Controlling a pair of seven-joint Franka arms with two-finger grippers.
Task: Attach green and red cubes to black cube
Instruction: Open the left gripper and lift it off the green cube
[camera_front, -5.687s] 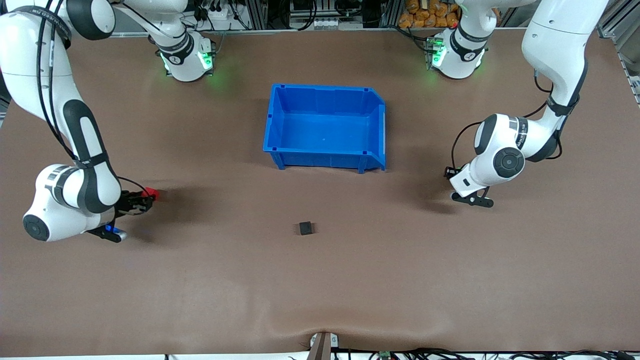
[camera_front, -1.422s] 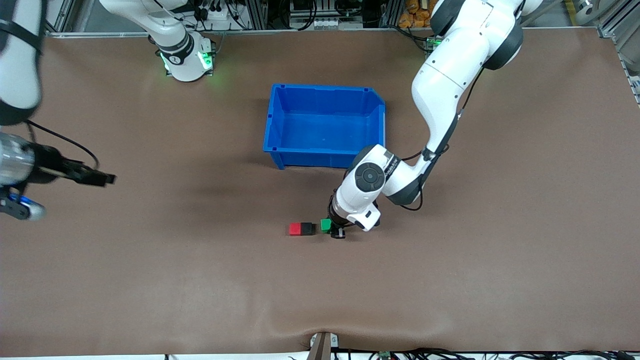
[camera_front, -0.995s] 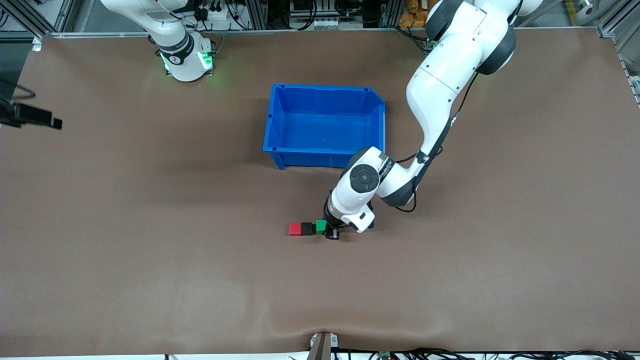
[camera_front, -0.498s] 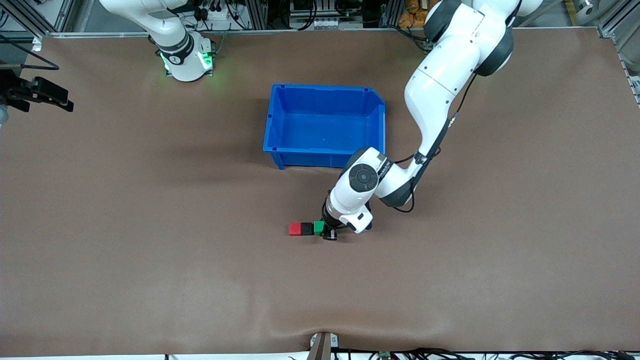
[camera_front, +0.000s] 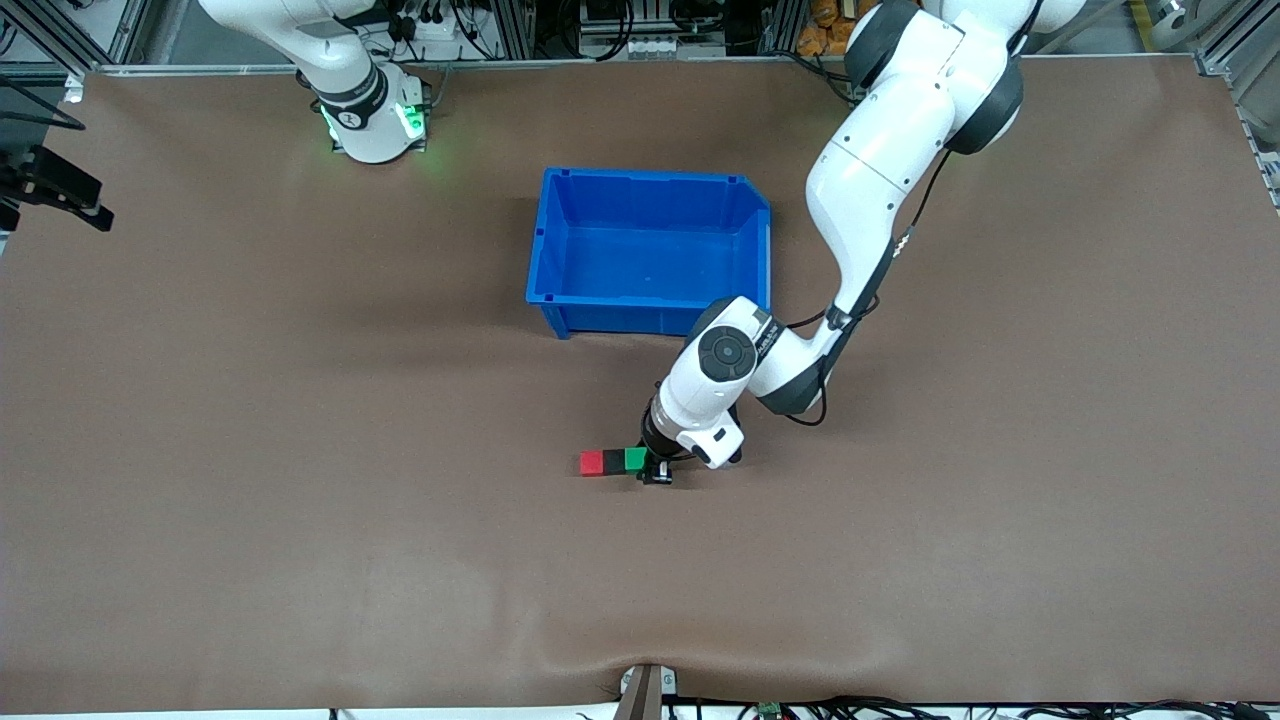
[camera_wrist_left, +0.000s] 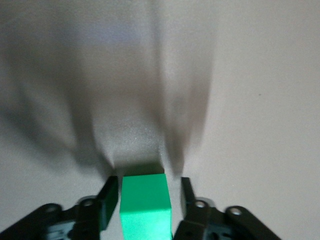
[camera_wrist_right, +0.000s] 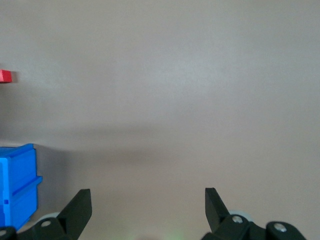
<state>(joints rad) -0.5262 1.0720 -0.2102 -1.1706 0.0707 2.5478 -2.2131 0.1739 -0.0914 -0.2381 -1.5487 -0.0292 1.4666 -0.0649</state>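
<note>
The red cube (camera_front: 591, 462), the black cube (camera_front: 612, 461) and the green cube (camera_front: 635, 459) lie in one touching row on the table, black in the middle, nearer to the front camera than the blue bin. My left gripper (camera_front: 655, 468) is low at the green end of the row. In the left wrist view my left gripper (camera_wrist_left: 148, 187) straddles the green cube (camera_wrist_left: 145, 205), with a narrow gap on each side. My right gripper (camera_front: 70, 190) is up at the table's edge at the right arm's end. It is wide open and empty in the right wrist view (camera_wrist_right: 147, 200).
The blue bin (camera_front: 548, 250) stands empty at the table's middle, farther from the front camera than the cubes. It shows in the right wrist view (camera_wrist_right: 17, 190), as does the red cube (camera_wrist_right: 5, 76). The left arm's wrist hangs over the bin's corner.
My left gripper slid the green cube up against the black cube, closing the gap. The right arm, which earlier set the red cube there, drew back to the table's edge.
</note>
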